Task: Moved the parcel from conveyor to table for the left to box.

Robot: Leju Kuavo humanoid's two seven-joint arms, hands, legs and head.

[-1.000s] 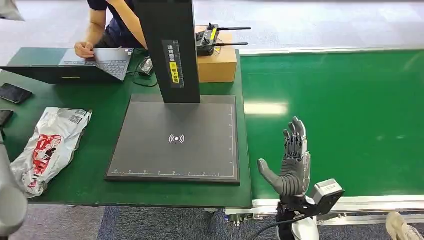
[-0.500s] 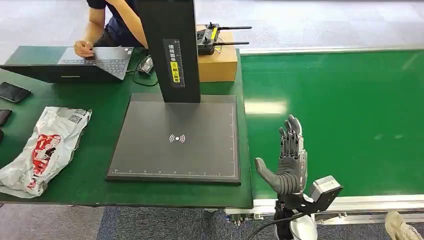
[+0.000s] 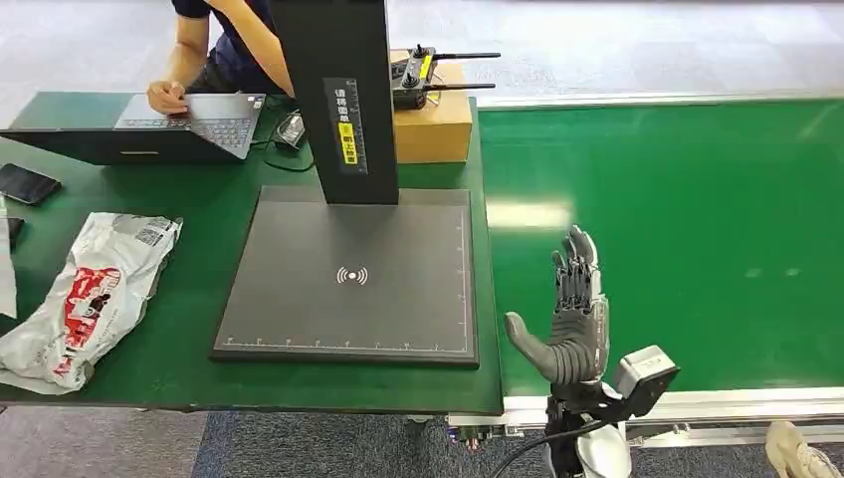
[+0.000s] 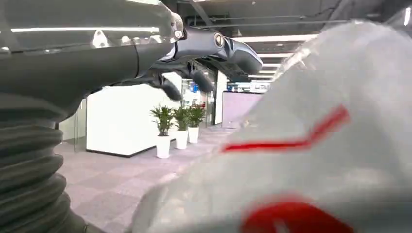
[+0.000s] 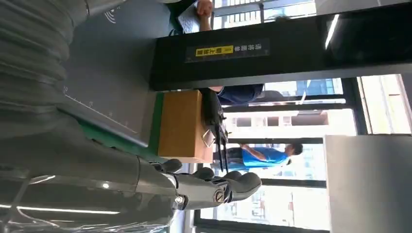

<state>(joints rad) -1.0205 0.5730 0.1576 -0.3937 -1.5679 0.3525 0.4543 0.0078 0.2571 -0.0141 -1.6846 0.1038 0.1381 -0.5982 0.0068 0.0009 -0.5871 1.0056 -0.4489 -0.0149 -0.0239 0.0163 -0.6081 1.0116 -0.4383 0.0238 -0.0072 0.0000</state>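
The parcel [image 3: 85, 297], a white plastic mailer bag printed in red, is seen lying crumpled on the green table [image 3: 199, 368], at its left side and near the front edge, well apart from the conveyor belt [image 3: 677, 229]. In the left wrist view another white and red bag [image 4: 311, 160] is shown close up, with the left hand [image 4: 194, 58] held just above it; the fingers [image 4: 170, 88] are spread and nothing is gripped, and no contact with the bag can be made out.

The right hand [image 3: 572, 319] is held upright over the near edge of the conveyor belt, just beside the table's right edge, palm turned toward the table, fingers straight and apart, thumb stuck out, nothing held.

A dark scanner base plate [image 3: 348, 274] is laid in the middle of the table, with a black column [image 3: 333, 100] rising from its far side. Behind the column a brown cardboard box [image 3: 433, 124] is placed, and a black remote controller with antennas [image 3: 418, 80] is set on top of it. At the far left an open laptop [image 3: 149, 124] is being touched by a person's hand [image 3: 167, 98]. A dark phone [image 3: 28, 184] is lying near the table's left edge.
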